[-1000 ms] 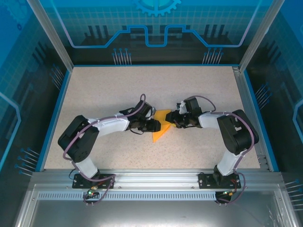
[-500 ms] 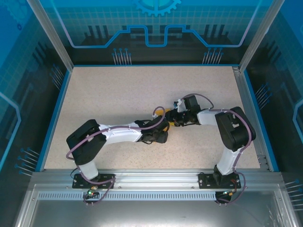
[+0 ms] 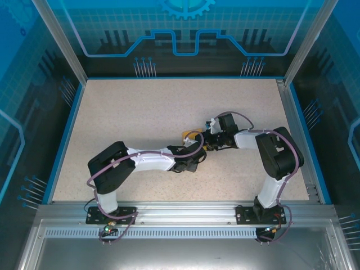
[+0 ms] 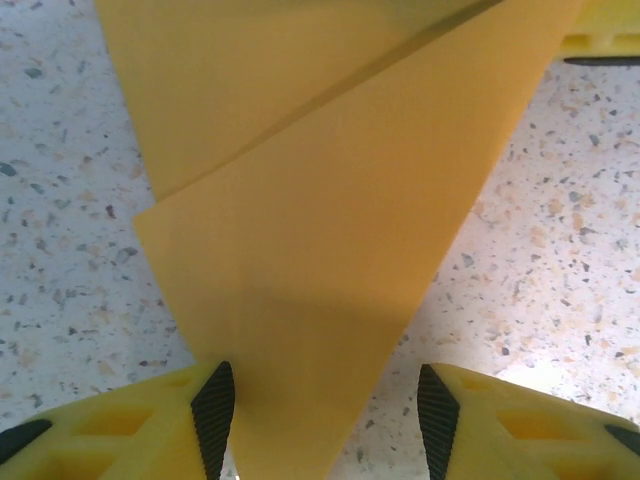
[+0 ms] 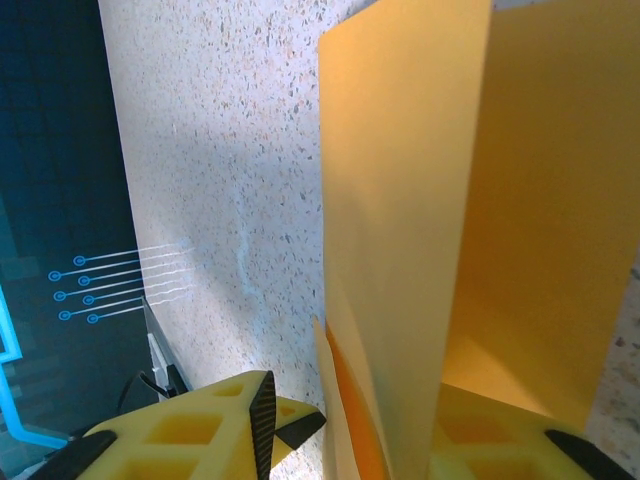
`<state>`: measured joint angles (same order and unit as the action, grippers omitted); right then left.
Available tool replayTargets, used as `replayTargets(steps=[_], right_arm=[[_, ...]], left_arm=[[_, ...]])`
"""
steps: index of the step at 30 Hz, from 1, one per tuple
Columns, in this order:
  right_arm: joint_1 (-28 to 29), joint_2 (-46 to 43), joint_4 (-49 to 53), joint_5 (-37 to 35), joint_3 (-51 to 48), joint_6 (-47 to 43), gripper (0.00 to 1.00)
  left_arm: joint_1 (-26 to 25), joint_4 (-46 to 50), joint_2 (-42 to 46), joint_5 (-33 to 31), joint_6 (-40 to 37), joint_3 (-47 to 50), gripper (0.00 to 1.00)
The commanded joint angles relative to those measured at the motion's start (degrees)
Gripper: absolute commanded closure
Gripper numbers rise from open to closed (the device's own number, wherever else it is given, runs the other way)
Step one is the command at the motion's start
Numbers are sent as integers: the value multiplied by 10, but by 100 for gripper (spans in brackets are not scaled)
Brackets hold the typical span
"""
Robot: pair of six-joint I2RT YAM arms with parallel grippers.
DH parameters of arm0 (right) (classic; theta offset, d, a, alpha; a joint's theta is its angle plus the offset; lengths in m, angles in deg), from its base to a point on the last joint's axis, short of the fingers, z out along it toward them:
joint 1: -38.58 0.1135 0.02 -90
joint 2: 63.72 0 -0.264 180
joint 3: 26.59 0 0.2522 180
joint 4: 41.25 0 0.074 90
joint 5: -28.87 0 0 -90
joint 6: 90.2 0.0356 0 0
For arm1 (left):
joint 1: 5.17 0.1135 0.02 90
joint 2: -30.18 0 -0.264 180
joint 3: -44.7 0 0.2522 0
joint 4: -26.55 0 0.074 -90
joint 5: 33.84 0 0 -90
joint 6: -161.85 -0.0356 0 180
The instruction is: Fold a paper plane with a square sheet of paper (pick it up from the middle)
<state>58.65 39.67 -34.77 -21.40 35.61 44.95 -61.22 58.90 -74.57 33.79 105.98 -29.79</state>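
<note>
You're mid-fold: the creased paper (image 4: 320, 250) lies on the bench (image 4: 560, 250), its point between your left end effector's (image 4: 325, 410) wide-apart jaws. A flap (image 5: 400, 200) stands inside the right end effector (image 5: 365, 400); pinched or not, I can't tell. Next, flatten that flap carefully.

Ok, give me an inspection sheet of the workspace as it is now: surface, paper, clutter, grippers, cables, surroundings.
Surface: speckled table with a blue edge.
Job's things: orange-yellow paper, folded, mid-table between both grippers.
Clutter: nothing seen.
Grippers: left gripper open, the paper's point between its jaws; right gripper open, paper flaps between its jaws, a gap on one side.
Cables: purple cables run along both arms.
Surroundings: blue panels behind and at the sides; metal rail at the near edge.
</note>
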Motion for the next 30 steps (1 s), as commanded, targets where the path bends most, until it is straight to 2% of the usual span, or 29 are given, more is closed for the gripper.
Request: replayTargets(steps=[1,19,30], right_arm=[[-7,-15,13,16,10,-2,66],[-4,-8,12,13,12,1,67],[-3,-7,17,12,15,0,70]], left_arm=[[-4,18,-8,-28,-3,-17,46],[-7,1,-5,-22,-12,-7,62],[-7,8,-7,-34,-18,-9,63]])
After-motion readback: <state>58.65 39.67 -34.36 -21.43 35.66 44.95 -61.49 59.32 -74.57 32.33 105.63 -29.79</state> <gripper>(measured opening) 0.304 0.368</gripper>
